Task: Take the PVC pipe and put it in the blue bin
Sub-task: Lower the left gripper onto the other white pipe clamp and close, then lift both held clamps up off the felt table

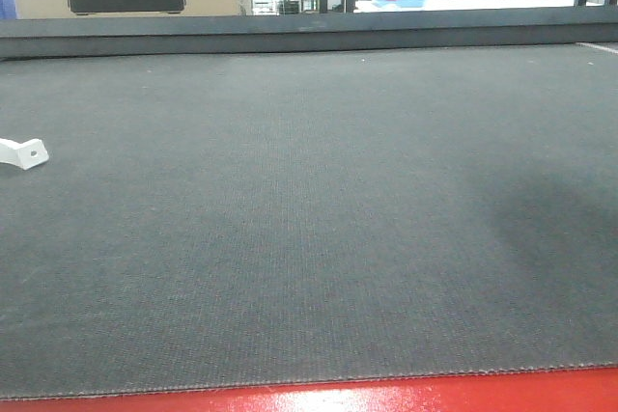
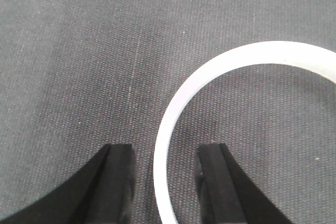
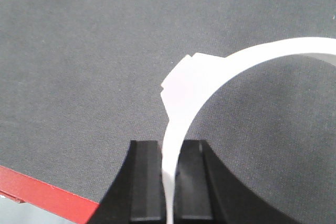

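Two grippers each meet a white curved band. The right gripper (image 3: 169, 150) has its fingers pressed together on the thin band of a pipe (image 3: 181, 85), pinching it just below a flat tab. The rest of the curve arches away over the grey mat (image 3: 79, 51), near the mat's red edge (image 3: 42, 192). The left gripper (image 2: 165, 153) is spread, with one finger on each side of a white arc (image 2: 278, 53) lying on the mat, clear of both. Whether these are one piece or two I cannot tell. The front view shows only a tab end (image 1: 21, 153) at the mat's left edge. The grasp looks made, so lifting comes next. That calls for finding the bin, which is not clearly seen, and keeping the slim band from twisting.
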